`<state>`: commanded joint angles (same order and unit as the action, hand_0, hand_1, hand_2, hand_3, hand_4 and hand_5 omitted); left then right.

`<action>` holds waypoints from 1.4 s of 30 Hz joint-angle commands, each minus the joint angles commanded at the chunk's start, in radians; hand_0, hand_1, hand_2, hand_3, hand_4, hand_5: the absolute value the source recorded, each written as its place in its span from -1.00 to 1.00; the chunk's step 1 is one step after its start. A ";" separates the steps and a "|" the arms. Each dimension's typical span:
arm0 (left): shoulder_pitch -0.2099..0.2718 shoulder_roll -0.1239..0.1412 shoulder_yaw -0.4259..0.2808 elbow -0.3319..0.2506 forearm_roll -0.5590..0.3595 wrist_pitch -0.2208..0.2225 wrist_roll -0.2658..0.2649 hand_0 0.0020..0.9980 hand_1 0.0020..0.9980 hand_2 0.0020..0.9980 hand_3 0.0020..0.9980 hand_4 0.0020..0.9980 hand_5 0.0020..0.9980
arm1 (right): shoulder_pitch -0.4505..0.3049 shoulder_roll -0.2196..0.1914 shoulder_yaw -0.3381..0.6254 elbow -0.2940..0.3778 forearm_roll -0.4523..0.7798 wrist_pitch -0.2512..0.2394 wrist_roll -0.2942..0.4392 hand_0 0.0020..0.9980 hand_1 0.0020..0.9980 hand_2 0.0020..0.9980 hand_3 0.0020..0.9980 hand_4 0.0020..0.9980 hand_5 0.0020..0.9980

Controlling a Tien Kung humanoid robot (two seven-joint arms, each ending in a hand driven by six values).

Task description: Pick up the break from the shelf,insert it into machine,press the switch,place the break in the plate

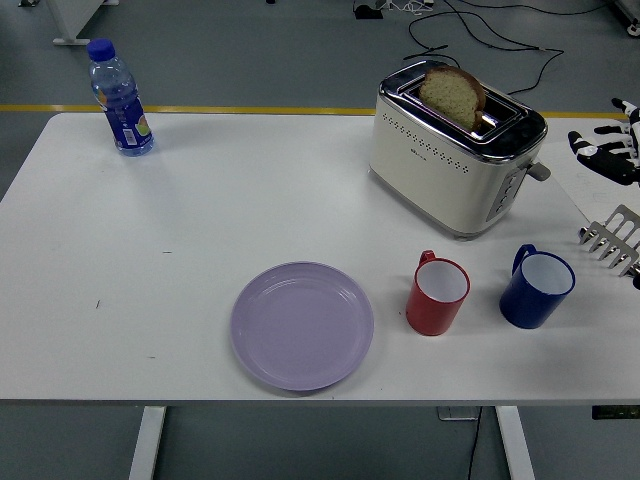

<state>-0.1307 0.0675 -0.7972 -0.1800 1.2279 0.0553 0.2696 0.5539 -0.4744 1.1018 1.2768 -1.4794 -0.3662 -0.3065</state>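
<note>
Bread (452, 95) stands upright in the slot of a cream and chrome toaster (452, 160) at the far right of a white table (200, 230), the slice's rounded brown crust poking well above the polished top. At the picture's right edge the robot's right hand (610, 150) hangs above the table beside the toaster, apart from it and level with the lever on the toaster's end; its black and white fingers (590, 150) are spread loosely toward the machine and grasp nothing. Only that hand and a stub of wrist show, the frame cutting off the rest of the arm.

Below the hand, a pale slotted rack (615, 238) juts in from the right edge and lies near the table's corner. Two mugs stand in front of the toaster, nearer the robot: a red mug (438, 294) with a white inside, and to its right a blue mug (537, 288), also white inside, both with handles turned toward the far left. They sit side by side but do not touch. A lilac plate (302, 325) lies bare to the left of the red mug, near the table's front edge, well apart from the toaster.

At the far left corner a water bottle (119, 98) with a blue cap and blue label stands upright, far from everything else. Beyond the table a yellow line (200, 108) crosses the grey floor, and black cables (480, 40) trail behind the toaster
</note>
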 joint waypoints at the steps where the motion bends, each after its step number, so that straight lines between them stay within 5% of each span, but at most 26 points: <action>1: 0.000 0.000 0.000 0.000 0.000 0.000 0.000 0.31 0.19 0.19 0.20 -0.34 0.89 | 0.015 0.002 -0.007 -0.003 -0.003 -0.001 0.004 0.63 0.56 0.84 0.94 0.46 0.07; 11: -0.003 0.001 0.003 0.000 -0.001 -0.002 0.001 0.30 0.19 0.19 0.20 -0.34 0.88 | 0.225 0.062 -0.118 -0.088 -0.033 0.033 0.028 0.71 0.61 0.78 0.81 0.50 -0.09; 24: -0.017 0.005 0.031 0.000 -0.037 0.005 -0.002 0.31 0.19 0.19 0.20 -0.34 0.88 | 0.502 0.214 -0.321 -0.317 -0.136 0.114 -0.014 0.69 0.52 0.62 0.73 0.51 -0.08; 42: -0.021 0.009 0.042 0.000 -0.049 0.007 -0.003 0.30 0.19 0.19 0.20 -0.34 0.88 | 0.659 0.380 -0.453 -0.578 -0.294 0.267 -0.103 0.72 0.53 0.61 0.73 0.55 -0.16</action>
<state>-0.1518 0.0766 -0.7550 -0.1800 1.1787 0.0624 0.2670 1.2132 -0.0947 0.6483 0.6990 -1.7739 -0.0993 -0.4092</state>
